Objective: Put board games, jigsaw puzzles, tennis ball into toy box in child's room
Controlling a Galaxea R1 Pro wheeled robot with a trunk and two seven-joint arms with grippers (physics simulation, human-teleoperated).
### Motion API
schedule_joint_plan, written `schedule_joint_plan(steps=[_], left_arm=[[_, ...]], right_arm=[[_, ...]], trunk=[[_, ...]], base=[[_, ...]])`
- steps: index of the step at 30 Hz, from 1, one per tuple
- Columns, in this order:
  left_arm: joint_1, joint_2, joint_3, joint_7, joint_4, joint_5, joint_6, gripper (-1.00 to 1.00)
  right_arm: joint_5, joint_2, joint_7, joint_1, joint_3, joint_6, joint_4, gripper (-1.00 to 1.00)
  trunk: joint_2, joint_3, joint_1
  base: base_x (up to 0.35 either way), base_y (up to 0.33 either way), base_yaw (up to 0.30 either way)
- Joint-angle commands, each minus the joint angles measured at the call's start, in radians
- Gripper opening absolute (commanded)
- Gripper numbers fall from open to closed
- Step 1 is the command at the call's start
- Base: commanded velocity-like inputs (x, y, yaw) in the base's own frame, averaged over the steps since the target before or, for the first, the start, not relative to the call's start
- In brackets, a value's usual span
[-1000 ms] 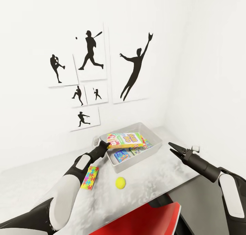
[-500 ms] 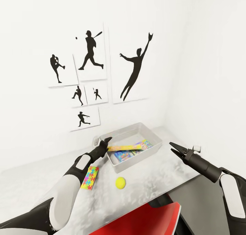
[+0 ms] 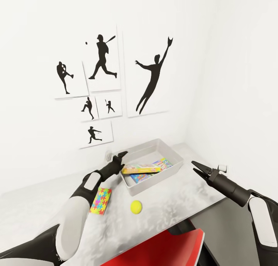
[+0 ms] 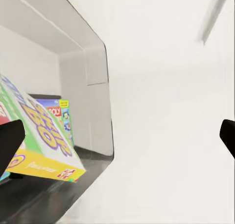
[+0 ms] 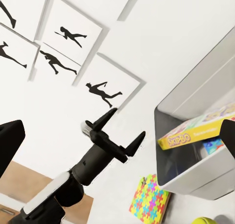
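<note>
Where the head view looks down over the pale table (image 3: 46, 204), the light-grey toy box (image 3: 154, 183) stands near the wall corner with a yellow Skip-Bo board game (image 3: 141, 168) inside, tilted, its long axis running along the box's length, above a blue game box (image 3: 141, 177). The left gripper (image 3: 120, 157) hangs at the box's far-left corner, jaws spread and empty. A jigsaw puzzle (image 3: 100, 200) lies flat on the table beside the left forearm, its long axis pointing away from the robot, and the tennis ball (image 3: 135, 207) sits in front of the toy box. The right gripper (image 3: 196, 167) hovers to the box's right, jaws open, holding nothing. From the left wrist view, the Skip-Bo box (image 4: 41, 141) leans inside the grey box wall (image 4: 93, 101). From the right wrist view, the left gripper (image 5: 120, 131) shows its jaws wide beside the toy box (image 5: 196, 150), with the puzzle (image 5: 149, 199) below.
</note>
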Motion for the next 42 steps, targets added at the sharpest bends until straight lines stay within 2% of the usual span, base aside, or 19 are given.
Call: schedule_joint_plan(steps=[1,4,7,9,11,15,18,25,28,32,35,39,41,42], left_arm=[[-0.001,-0.001,0.009,-0.008,-0.026,0.003,0.060,1.00],[-0.001,-0.001,0.012,-0.024,-0.109,0.003,0.234,1.00],[0.001,0.001,0.013,-0.029,-0.192,0.003,0.360,1.00],[0.003,0.043,0.013,-0.031,-0.229,0.007,0.405,1.00],[0.004,0.098,0.013,-0.032,-0.245,0.019,0.435,1.00],[0.012,0.231,0.010,-0.032,-0.255,0.076,0.498,1.00],[0.038,0.315,0.008,-0.032,-0.255,0.118,0.514,1.00],[0.157,0.431,0.001,-0.033,-0.256,0.136,0.524,1.00],[0.218,0.457,0.001,-0.034,-0.256,0.136,0.526,1.00],[0.272,0.495,-0.003,-0.035,-0.258,0.136,0.527,1.00],[0.285,0.510,-0.003,-0.046,-0.259,0.135,0.527,1.00],[0.294,0.554,-0.007,-0.069,-0.259,0.129,0.527,1.00],[0.296,0.585,-0.011,-0.074,-0.258,0.127,0.527,1.00],[0.296,0.592,-0.011,-0.075,-0.258,0.126,0.527,1.00]], right_arm=[[0.004,0.000,0.005,-0.001,-0.001,0.005,0.000,1.00],[0.004,0.000,0.005,-0.001,-0.001,0.005,0.000,1.00],[0.004,0.000,0.005,-0.001,-0.001,0.005,0.000,1.00],[0.004,0.000,0.005,-0.001,-0.001,0.005,0.000,1.00],[0.004,0.000,0.005,-0.001,-0.001,0.005,0.000,1.00],[0.004,0.000,0.005,-0.001,-0.001,0.005,0.000,1.00],[0.004,0.000,0.004,-0.001,-0.001,0.005,0.000,1.00],[0.005,0.000,0.004,0.000,-0.001,0.005,0.000,1.00],[0.007,0.001,0.004,0.000,-0.001,0.005,0.000,1.00],[0.009,0.001,0.004,-0.001,0.000,0.005,0.000,1.00],[0.011,0.001,0.004,-0.001,0.000,0.004,0.000,1.00],[0.013,0.003,0.004,-0.001,0.001,0.003,0.000,1.00],[0.014,0.005,0.004,-0.001,0.002,0.003,0.000,1.00],[0.014,0.005,0.004,-0.001,0.002,0.003,-0.001,1.00]], trunk=[[-0.002,-0.002,0.001],[-0.002,-0.002,0.001],[-0.002,-0.002,0.001],[-0.002,-0.002,0.001],[-0.002,-0.002,0.001],[-0.002,-0.002,0.001],[-0.002,-0.002,0.001],[-0.002,-0.002,0.001],[-0.002,-0.002,0.001],[-0.002,-0.002,0.001],[-0.002,-0.002,0.001],[-0.002,-0.002,0.001],[-0.002,-0.002,0.001],[-0.002,-0.002,0.001]], base=[[0.000,0.000,0.000],[0.000,0.000,0.000],[0.000,0.000,0.000],[0.000,0.000,0.000],[0.000,0.000,0.000],[0.000,0.000,0.000],[0.000,0.000,0.000],[0.000,0.000,0.000],[0.000,0.000,0.000],[0.000,0.000,0.000],[0.000,0.000,0.000],[0.000,0.000,0.000],[0.000,0.000,0.000],[0.000,0.000,0.000]])
